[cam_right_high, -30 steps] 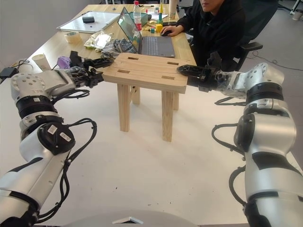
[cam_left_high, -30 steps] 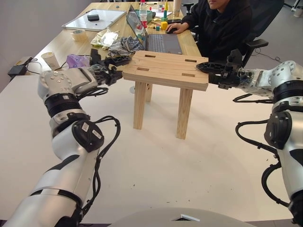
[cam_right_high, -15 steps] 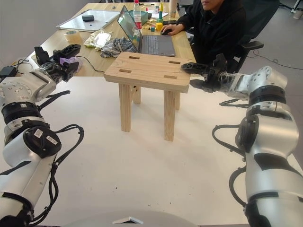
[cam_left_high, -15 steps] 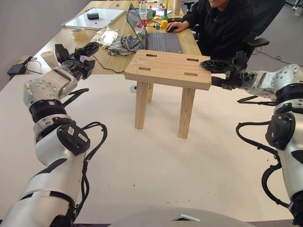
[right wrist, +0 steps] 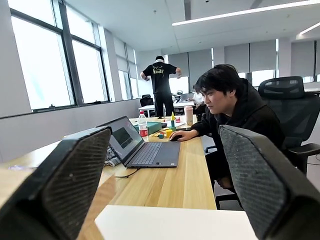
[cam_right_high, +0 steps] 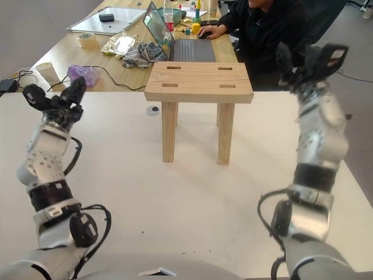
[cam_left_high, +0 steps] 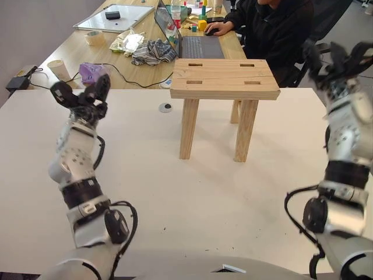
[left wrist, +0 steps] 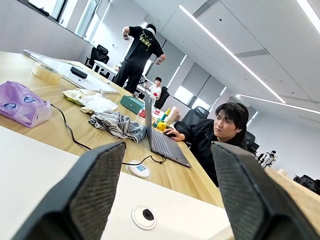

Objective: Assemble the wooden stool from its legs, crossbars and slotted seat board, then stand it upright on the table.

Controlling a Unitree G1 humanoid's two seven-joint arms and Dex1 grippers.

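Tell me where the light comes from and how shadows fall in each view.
Left wrist view: ceiling light strips glow overhead. Right wrist view: tall windows bring daylight from one side. Left eye view: the stool casts no hard-edged shadow on the white table.

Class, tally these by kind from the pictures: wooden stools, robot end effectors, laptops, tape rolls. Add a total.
Wooden stool: 1
End effectors: 2, left end effector and right end effector
Laptop: 1
Tape roll: 1
Total: 5
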